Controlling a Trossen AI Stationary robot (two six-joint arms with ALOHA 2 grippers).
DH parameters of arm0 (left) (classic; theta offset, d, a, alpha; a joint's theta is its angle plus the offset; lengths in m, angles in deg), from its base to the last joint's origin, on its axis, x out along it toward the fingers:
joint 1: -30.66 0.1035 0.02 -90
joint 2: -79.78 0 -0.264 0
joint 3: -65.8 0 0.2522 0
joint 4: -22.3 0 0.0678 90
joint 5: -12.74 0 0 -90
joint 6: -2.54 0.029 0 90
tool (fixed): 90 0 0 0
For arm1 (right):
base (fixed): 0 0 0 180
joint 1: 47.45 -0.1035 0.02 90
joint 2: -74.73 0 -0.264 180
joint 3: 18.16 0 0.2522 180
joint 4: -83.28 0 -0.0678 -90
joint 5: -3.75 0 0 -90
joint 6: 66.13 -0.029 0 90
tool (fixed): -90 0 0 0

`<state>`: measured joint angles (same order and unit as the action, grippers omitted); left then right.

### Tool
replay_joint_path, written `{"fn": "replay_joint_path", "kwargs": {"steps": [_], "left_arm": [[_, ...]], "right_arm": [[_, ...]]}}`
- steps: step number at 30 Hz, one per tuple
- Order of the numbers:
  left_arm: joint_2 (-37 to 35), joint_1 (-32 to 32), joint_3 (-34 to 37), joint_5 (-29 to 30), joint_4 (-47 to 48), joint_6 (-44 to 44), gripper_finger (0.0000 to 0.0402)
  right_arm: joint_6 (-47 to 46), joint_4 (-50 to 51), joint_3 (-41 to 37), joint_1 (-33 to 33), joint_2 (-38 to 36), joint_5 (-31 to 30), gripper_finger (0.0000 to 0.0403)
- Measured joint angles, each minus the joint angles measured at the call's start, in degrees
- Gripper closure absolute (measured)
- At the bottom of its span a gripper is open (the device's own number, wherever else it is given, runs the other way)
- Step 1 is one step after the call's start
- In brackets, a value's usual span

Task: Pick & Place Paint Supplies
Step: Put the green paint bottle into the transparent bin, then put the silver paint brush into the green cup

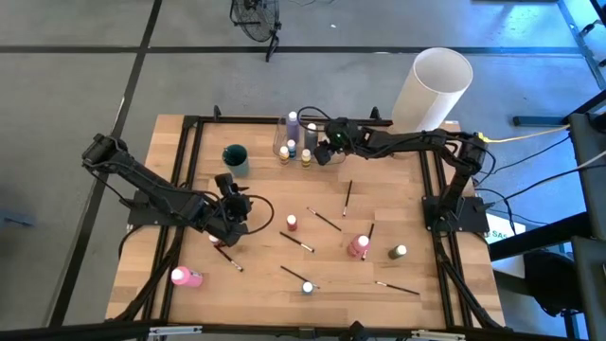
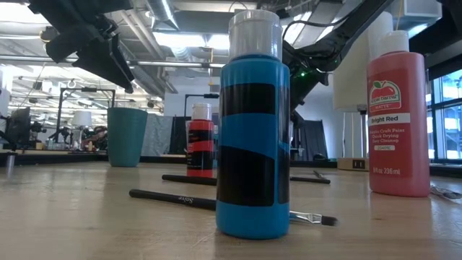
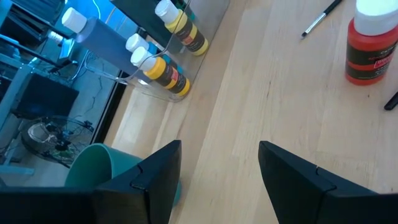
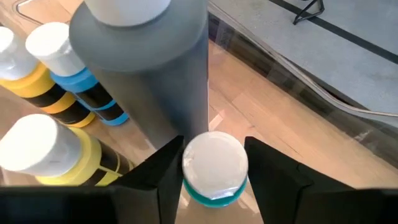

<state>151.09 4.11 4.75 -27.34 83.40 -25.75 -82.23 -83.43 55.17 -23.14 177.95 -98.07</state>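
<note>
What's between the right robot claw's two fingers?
A small bottle with a white cap and teal body sits between the right gripper's fingers, beside a tall grey bottle. The right wrist view shows it.

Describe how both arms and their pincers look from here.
Both arms are dark, jointed and slim, mounted on black bases at the table's sides, with cables trailing off. The left pincer has two flat, angular black fingers; the right pincer looks the same.

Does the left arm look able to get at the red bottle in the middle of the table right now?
Probably yes. The left gripper hangs with its jaws open, and only bare wood lies between it and the red bottle.
</note>
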Motion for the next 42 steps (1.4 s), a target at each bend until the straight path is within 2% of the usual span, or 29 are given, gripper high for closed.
{"fn": "replay_joint_path", "kwargs": {"steps": [5, 20, 37, 42], "left_arm": [[0.0, 0.0, 0.0, 0.0, 0.0, 0.2, 0.0192], [0.0, 0.0, 0.0, -1.5, -1.3, 0.0, 0.0192], [0.0, 0.0, 0.0, -3.0, -2.3, 0.4, 0.0191], [0.0, 0.0, 0.0, -3.0, -2.4, 1.1, 0.0191]], "right_arm": [[0.0, 0.2, 0.0, -0.1, 0.0, 0.0, 0.0217], [-1.3, 0.3, 0.0, -1.2, -0.1, -0.3, 0.0141], [-1.1, 6.1, 0.0, -1.9, -6.2, -0.7, 0.0139], [-1.1, 8.1, 0.0, -2.8, -9.2, -2.5, 0.0139]]}}
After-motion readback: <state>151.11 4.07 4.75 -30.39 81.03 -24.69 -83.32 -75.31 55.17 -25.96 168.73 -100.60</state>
